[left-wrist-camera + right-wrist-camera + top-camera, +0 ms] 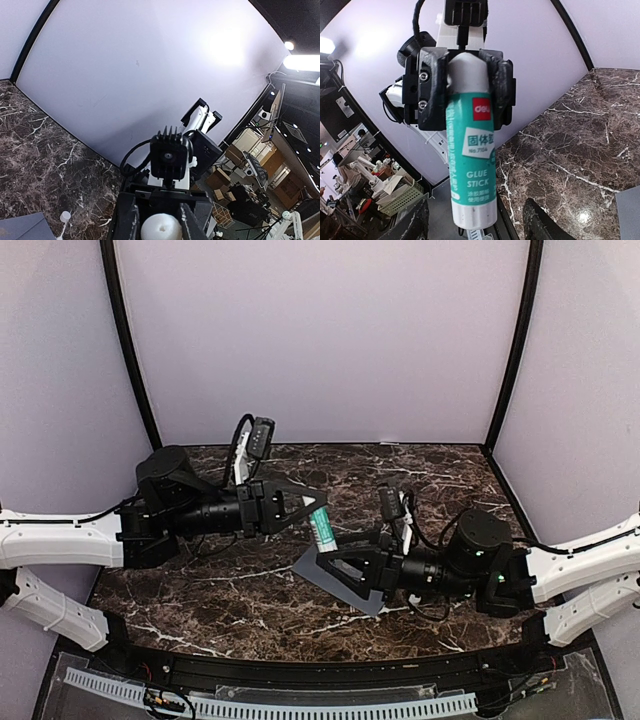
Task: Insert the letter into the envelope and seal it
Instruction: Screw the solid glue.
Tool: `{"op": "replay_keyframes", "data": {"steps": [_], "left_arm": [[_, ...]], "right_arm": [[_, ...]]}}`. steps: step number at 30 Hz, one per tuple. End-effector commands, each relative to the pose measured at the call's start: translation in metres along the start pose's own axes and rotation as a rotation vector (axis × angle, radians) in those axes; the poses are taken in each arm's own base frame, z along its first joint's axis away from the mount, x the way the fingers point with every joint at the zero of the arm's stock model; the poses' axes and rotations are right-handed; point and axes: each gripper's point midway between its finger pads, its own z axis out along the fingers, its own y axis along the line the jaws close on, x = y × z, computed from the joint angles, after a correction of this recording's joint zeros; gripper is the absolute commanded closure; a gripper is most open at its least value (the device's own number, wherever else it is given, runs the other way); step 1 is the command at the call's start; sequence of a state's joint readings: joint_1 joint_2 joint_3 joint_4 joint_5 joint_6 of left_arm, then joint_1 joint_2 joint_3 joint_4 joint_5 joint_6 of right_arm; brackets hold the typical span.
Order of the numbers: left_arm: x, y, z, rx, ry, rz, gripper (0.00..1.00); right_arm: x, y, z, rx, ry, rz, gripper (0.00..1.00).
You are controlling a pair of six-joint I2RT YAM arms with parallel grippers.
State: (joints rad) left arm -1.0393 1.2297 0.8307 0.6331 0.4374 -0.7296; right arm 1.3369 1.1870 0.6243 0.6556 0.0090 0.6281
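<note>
A glue stick [470, 150] is clamped in the left gripper [465, 85] above the counter [200, 590]. The right gripper [335, 568] is spread open, empty, over the envelope [372, 602].

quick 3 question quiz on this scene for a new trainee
1. True or false: the left pincer grips a glue stick.
2. The envelope is: A) flat under the right pincer; B) standing upright; C) held in the left pincer.
3. Fill in: the right pincer's jaws stand ____.
Key: 1 true; 2 A; 3 open.
</note>
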Motion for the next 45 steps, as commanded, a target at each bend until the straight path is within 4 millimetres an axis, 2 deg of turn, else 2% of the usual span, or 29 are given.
{"op": "replay_keyframes", "data": {"steps": [1,10,19,26,28,30,32,34,37,39,45], "left_arm": [[-0.014,-0.014,0.000,0.023,-0.031,0.028,1.00],[-0.009,-0.017,0.002,0.052,-0.007,0.005,1.00],[-0.002,-0.018,0.003,0.072,0.027,-0.015,1.00],[0.000,-0.018,0.003,0.073,0.040,-0.018,1.00],[0.003,-0.018,0.004,0.079,0.050,-0.017,0.87],[0.006,-0.020,0.004,0.094,0.065,-0.013,0.61],[0.009,-0.020,0.005,0.102,0.080,-0.012,0.51],[0.015,-0.021,0.005,0.122,0.104,-0.013,0.46],[0.020,-0.021,0.005,0.136,0.116,-0.015,0.45],[0.021,-0.021,0.004,0.141,0.116,-0.016,0.47],[0.021,-0.021,0.003,0.146,0.098,-0.021,0.67]], "right_arm": [[-0.008,0.020,0.001,-0.095,-0.009,-0.013,0.43],[-0.015,0.016,0.008,-0.064,-0.037,-0.014,0.54],[-0.020,0.015,0.009,-0.054,-0.057,-0.015,0.55],[-0.022,0.016,0.009,-0.059,-0.063,-0.016,0.81],[-0.022,0.014,0.008,-0.051,-0.068,-0.015,0.85],[-0.023,0.014,0.007,-0.052,-0.071,-0.014,0.86],[-0.025,0.014,0.006,-0.054,-0.076,-0.015,0.87],[-0.029,0.012,0.005,-0.038,-0.096,-0.016,0.87],[-0.031,0.011,0.003,-0.032,-0.108,-0.016,0.88],[-0.031,0.010,0.002,-0.029,-0.113,-0.015,0.88],[-0.029,0.007,0.003,-0.025,-0.105,-0.006,0.88]]}}
